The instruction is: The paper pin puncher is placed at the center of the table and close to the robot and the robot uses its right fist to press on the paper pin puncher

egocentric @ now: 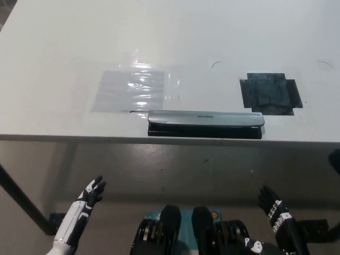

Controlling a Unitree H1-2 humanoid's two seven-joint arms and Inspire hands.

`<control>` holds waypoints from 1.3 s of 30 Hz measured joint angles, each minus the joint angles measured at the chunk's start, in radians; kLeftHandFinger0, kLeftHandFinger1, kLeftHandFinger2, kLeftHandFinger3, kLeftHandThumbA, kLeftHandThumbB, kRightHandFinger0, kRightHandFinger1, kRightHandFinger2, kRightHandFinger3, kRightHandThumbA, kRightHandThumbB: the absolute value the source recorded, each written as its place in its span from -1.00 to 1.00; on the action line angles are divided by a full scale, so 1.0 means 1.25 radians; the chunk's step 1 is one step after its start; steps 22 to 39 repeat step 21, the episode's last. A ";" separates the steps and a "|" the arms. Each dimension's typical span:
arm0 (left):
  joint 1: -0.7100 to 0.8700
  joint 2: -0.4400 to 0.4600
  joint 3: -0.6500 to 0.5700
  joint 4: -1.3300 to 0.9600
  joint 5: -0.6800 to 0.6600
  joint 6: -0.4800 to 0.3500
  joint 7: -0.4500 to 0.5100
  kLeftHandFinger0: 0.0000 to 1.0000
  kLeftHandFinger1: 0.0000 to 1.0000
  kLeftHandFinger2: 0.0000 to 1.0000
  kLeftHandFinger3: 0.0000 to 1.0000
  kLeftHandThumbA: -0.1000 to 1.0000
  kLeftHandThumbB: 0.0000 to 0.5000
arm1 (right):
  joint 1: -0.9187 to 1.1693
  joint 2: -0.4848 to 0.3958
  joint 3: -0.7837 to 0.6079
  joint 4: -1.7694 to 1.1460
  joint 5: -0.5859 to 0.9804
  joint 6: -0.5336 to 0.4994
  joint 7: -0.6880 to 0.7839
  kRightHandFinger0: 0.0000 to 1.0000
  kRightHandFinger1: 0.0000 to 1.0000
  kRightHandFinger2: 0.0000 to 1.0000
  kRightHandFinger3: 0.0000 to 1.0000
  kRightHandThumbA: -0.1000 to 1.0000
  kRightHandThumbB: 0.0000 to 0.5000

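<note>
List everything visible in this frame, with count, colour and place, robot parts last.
Table: one, white, fills the upper picture.
Paper pin puncher: one, silver top on black base, at the table's near edge, centre.
Clear plastic sheet: one, transparent, left of and behind the puncher.
Black taped patch: one, black, on the table's right.
Left hand: one, white, low at lower left, below the table, open.
Right hand: one, black, low at lower right, below the table, open.
</note>
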 measured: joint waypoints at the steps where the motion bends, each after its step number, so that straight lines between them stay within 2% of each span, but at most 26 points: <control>1: -0.002 0.000 0.000 0.000 0.000 0.000 0.000 1.00 1.00 1.00 1.00 1.00 -0.32 | -0.003 -0.001 0.000 0.000 0.000 0.002 0.001 1.00 1.00 1.00 1.00 1.00 0.30; 3: -0.009 0.000 0.000 0.001 0.000 0.000 0.000 1.00 1.00 1.00 1.00 1.00 -0.26 | -0.014 -0.003 -0.002 0.003 0.000 0.005 0.003 1.00 1.00 1.00 1.00 1.00 0.38; 7: -0.020 0.000 0.000 0.000 0.000 0.000 0.000 1.00 1.00 1.00 1.00 1.00 -0.34 | -0.035 -0.007 -0.004 0.004 0.001 0.013 0.006 1.00 1.00 1.00 1.00 1.00 0.41; 13: -0.018 0.000 0.000 0.001 0.000 0.000 0.000 1.00 1.00 1.00 1.00 1.00 -0.26 | -0.033 -0.009 -0.004 0.010 -0.005 0.017 0.007 1.00 1.00 1.00 1.00 1.00 0.40; 20: -0.017 0.000 0.001 0.000 0.000 0.000 0.000 1.00 1.00 1.00 1.00 1.00 -0.28 | -0.033 -0.009 -0.004 0.012 -0.007 0.021 0.013 1.00 1.00 1.00 1.00 1.00 0.32; 39: -0.017 0.000 0.001 0.000 0.000 0.000 0.000 1.00 1.00 1.00 1.00 1.00 -0.28 | -0.033 -0.009 -0.004 0.012 -0.007 0.021 0.013 1.00 1.00 1.00 1.00 1.00 0.32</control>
